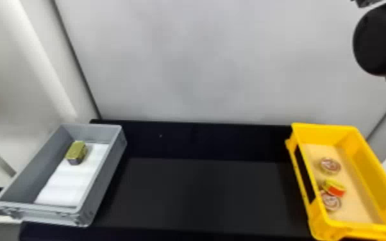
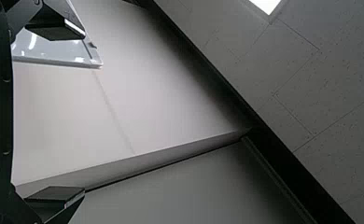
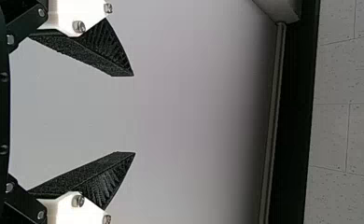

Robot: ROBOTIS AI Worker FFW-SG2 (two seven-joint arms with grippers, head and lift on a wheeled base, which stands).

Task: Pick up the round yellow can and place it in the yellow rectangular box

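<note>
Inside the yellow rectangular box (image 1: 371, 168): a far round can (image 1: 331, 165), a near round can (image 1: 331, 203) and a yellow-and-red can (image 1: 334, 187) against it; we take one as our target, probably delivered, but can't tell which.
Grey box (image 1: 106, 179): blocky olive tin (image 1: 76, 150).
Right end effector (image 3: 134, 114): spread, empty.
Left end effector (image 2: 84, 112): parted, empty.
Crowded cans: regrasping could knock neighbours; misjudging the target could send us after the tin.
</note>
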